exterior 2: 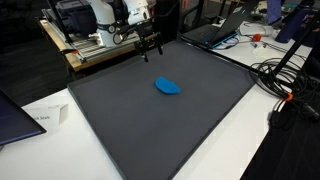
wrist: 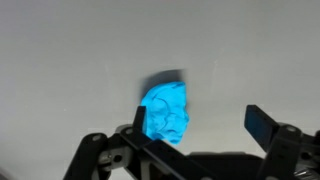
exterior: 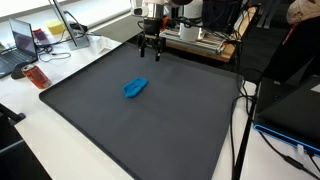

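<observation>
Showing, in an exterior view, the gripper (exterior: pixel 149 47) raised over the far edge of a dark mat (exterior: pixel 110 135), fingers spread and clamped on nothing. Blue cloth (exterior: pixel 135 88) lying lower than the fingertips and well apart from them, toward the middle of the mat, touched by nothing.

Showing, in an exterior view from another side, the gripper (exterior 2: pixel 151 44) likewise high at the mat's (exterior 2: pixel 150 135) edge. Blue cloth (exterior 2: pixel 167 86) again below the tool and well clear of it.

Looking, in the wrist view, past two dark fingers (wrist: pixel 262 122) set wide apart, with only air at the gripper (wrist: pixel 200 122). Blue cloth (wrist: pixel 167 112) crumpled into a lump beyond the fingertips, off-centre, lined up closer to one finger than the other.

Judged light, soft and limp, not fragile, and more likely to fold and sag than to slip. No stiff edge to catch. Best taken, by this reading, across the raised crumpled middle, pinching a thick fold rather than a thin corner lying flat on the mat.
</observation>
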`<state>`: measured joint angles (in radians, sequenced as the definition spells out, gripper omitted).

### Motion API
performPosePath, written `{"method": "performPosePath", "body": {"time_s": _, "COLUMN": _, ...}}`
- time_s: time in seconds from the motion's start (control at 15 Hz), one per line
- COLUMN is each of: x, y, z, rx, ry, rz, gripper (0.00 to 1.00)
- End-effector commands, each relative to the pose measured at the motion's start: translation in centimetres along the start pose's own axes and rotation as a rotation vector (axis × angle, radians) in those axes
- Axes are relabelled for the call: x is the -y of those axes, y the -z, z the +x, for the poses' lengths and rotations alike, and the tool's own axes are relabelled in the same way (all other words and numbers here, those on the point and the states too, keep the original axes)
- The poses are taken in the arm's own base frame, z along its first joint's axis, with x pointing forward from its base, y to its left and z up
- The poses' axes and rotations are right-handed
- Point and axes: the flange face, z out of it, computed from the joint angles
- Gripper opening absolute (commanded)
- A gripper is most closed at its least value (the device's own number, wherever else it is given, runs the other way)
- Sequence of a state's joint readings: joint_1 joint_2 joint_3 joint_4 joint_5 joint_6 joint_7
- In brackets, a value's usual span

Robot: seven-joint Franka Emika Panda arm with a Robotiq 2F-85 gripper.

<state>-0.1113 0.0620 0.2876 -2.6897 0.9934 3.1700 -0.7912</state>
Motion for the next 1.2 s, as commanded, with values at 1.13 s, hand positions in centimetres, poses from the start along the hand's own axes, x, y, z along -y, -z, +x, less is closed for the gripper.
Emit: {"method": "performPosePath", "body": {"time_s": 1.13, "x": -3.5, "y": -0.2, "z": 4.0, "rx": 0.183, "ry": 0.151, "rz": -0.079, "gripper": 1.0}}
